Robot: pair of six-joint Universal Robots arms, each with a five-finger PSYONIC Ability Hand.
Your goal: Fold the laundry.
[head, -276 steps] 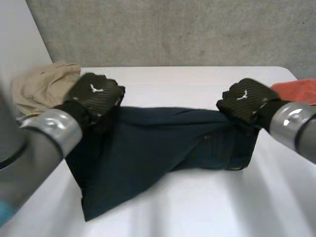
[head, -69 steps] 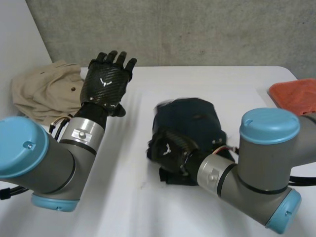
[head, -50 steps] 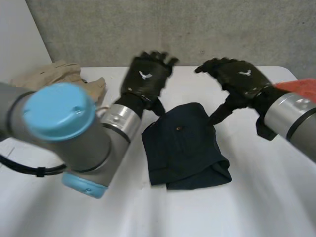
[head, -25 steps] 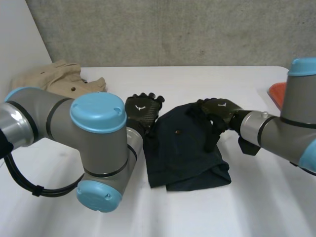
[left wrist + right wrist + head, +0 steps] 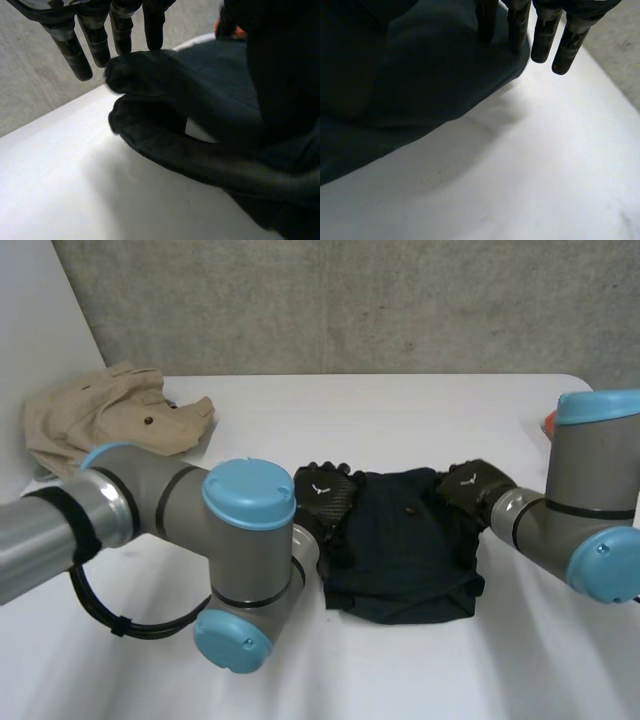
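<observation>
At the middle of the white table: the dark navy garment, no longer stretched long between the hands as some seconds back but doubled into a compact, roughly square packet; shifted a little toward the right hand's side over the last half second, and tidier at the edges.

Left hand down out of the air and set against the packet's left edge; fingers straight and relaxed in the left wrist view, tips touching the far corner of the stacked layers, gripping nothing. Right hand likewise lowered, placed on the opposite edge; straight-fingered too in the right wrist view, partly resting on the cloth and partly reaching past its rim over bare table; nothing clasped.

Reads as the folding proper finished for this piece, with a last squaring or patting from both sides under way; probably close to done for this item.

Looks soft and thick: several layers stacked, slightly bulging at the near hem, gaping a little between upper and lower folds at the left edge; likely to spring open if released roughly.

Well apart at the far left corner, a crumpled beige garment, seemingly unfolded and waiting; at the table's right edge, a sliver of orange cloth.
</observation>
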